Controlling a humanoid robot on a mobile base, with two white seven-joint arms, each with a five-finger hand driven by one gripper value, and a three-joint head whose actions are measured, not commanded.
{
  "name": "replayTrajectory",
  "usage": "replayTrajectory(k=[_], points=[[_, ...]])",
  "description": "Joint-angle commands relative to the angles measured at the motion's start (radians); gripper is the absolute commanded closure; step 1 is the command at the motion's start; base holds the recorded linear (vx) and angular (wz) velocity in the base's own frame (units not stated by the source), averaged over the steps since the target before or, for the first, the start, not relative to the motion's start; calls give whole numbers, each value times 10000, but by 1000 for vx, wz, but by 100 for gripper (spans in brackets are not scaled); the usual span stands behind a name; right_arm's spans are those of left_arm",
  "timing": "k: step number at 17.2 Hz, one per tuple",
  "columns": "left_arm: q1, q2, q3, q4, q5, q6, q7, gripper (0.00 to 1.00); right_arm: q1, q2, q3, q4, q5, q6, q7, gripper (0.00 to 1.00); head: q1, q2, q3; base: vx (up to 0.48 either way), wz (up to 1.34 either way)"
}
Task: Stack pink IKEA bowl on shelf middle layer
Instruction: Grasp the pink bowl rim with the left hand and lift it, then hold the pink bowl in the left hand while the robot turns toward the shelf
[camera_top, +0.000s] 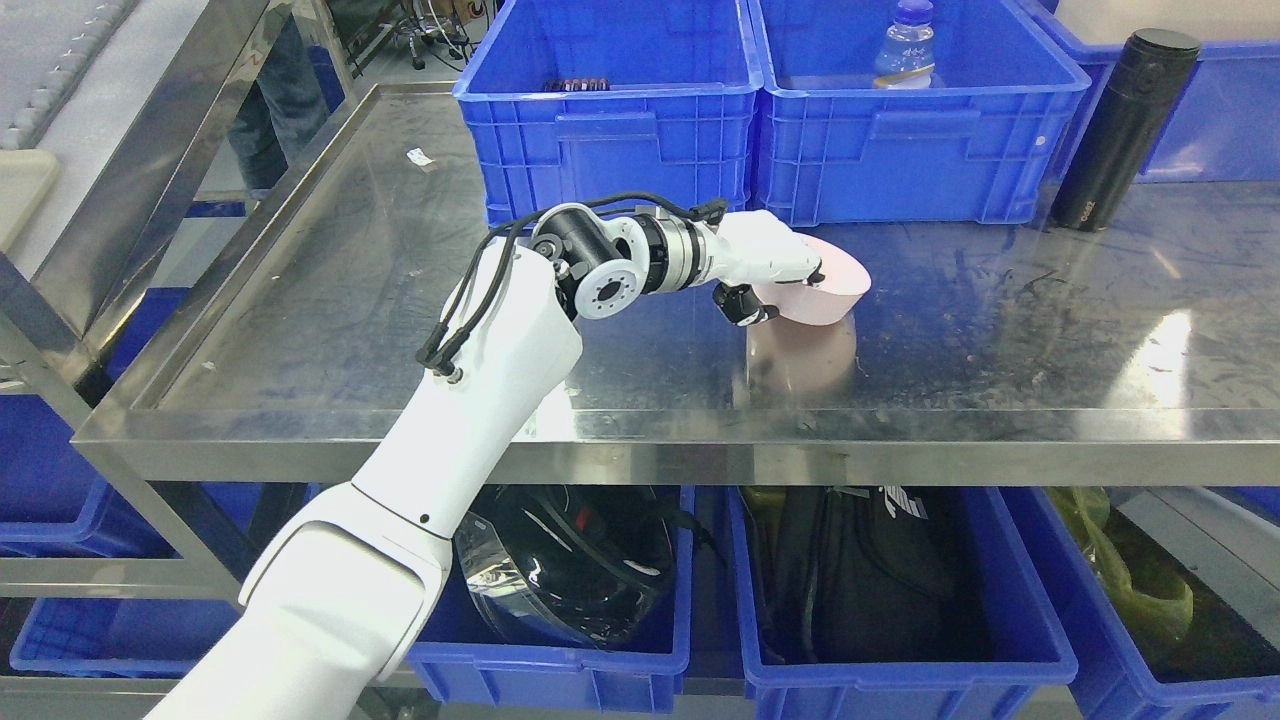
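A pink bowl (822, 290) sits on the steel shelf surface (400, 330), near the middle, tilted slightly with its rim facing up and right. My left hand (770, 275) reaches in from the lower left and is closed on the bowl's left rim, white fingers over the top edge and the dark thumb below. The bowl's pink reflection shows on the metal under it. Only one pink bowl is in view. My right arm does not show.
Two blue crates (610, 110) (915, 115) stand at the back of the shelf; the right one holds a water bottle (908, 45). A black flask (1122, 130) stands at the back right. Blue bins (900, 620) with dark items sit on the level below.
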Motion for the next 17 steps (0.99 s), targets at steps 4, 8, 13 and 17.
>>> replayTrajectory(k=[4,8,13,17], points=[[961,175,4909,-2427,1390,-1805,-102,96,46,-175,0,-175,0,-7,-1,0,0,0,0,0,0],[2645,175,5310,-3944,2789,-2816,-117,96,31,-175,0,-175,0,-7,-1,0,0,0,0,17,-52],[4350,175,5571,-4531,2989,-3003,-179,97,46,-175,0,-175,0,-7,-1,0,0,0,0,9,-48],[4568,175,5846,-4639,3371,-3003,-87,97,46,-175,0,-175,0,-7,-1,0,0,0,0,-62,245]])
